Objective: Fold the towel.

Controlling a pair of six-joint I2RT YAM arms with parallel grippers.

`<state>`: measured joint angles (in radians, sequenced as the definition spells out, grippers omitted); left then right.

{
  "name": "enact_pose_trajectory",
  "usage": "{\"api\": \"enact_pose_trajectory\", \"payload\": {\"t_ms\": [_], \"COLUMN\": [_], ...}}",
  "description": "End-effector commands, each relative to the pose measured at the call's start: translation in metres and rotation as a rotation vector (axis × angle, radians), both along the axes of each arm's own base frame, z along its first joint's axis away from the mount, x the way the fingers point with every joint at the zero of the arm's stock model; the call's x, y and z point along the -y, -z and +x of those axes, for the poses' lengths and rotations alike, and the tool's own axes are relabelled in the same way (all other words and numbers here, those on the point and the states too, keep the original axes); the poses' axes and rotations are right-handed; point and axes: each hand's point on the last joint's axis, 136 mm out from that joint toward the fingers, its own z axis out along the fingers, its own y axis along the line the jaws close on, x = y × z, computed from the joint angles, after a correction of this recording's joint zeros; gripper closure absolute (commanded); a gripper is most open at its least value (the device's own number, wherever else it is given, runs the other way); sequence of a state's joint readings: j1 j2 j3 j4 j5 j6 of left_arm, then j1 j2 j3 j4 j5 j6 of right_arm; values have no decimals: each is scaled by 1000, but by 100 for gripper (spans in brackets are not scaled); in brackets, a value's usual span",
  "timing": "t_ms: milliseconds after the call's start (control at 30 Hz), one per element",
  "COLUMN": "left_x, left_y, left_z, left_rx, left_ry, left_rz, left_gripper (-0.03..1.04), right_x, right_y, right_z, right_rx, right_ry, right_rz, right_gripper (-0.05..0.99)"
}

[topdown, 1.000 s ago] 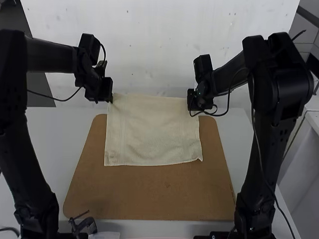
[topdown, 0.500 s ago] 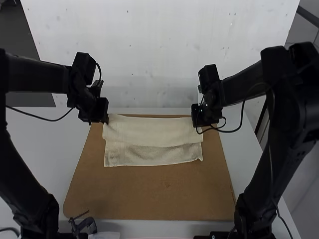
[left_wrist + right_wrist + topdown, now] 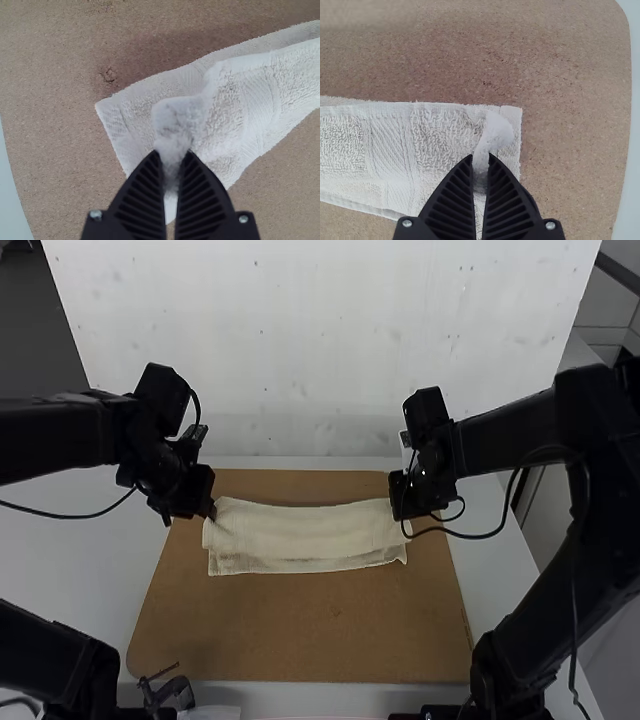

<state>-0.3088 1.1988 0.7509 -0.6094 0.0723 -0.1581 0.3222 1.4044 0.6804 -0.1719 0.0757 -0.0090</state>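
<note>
My left gripper (image 3: pixel 211 512) holds one corner of the cream towel (image 3: pixel 300 532) in the high view, and my right gripper (image 3: pixel 402 518) holds the corner at the other end of the same edge. The towel lies doubled over itself, a strip of the lower layer showing along the near side. In the left wrist view the left gripper (image 3: pixel 172 159) is shut on a bunched bit of towel (image 3: pixel 240 105). The right gripper (image 3: pixel 481 162) in its wrist view pinches a towel corner above the lower layer (image 3: pixel 440 130).
A brown board (image 3: pixel 300 630) lies under the towel on the white table (image 3: pixel 95 550). A small dark clamp-like object (image 3: pixel 170 692) stands at the table's near edge, left of centre.
Both grippers have come nearer and lower, carrying the towel's far edge over the near part. The single spread layer is now doubled, and less of the lower layer shows.
</note>
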Motion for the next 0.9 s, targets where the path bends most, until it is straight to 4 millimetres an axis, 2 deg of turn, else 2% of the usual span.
{"api": "enact_pose_trajectory", "payload": {"t_ms": [0,100,300,467,867], "left_x": [-1,-7,-18,-21,-15], "left_y": [-6,0,32,54,76], "left_z": [-3,7,32,42,58], "left_rx": [40,54,12,-42,-68], "left_ry": [2,-26,-72,-76,-72], "left_rz": [18,28,50,71,76], "left_gripper": [99,99,99,99,99], "right_x": [-4,-3,-3,-2,3], "right_y": [-13,-9,-3,10,39], "right_z": [-2,-4,1,5,18], "right_rx": [38,34,33,8,-41], "right_ry": [-15,-13,-7,3,33], "right_rz": [7,4,-2,-13,-38], "right_gripper": [92,92,92,92,92]}}
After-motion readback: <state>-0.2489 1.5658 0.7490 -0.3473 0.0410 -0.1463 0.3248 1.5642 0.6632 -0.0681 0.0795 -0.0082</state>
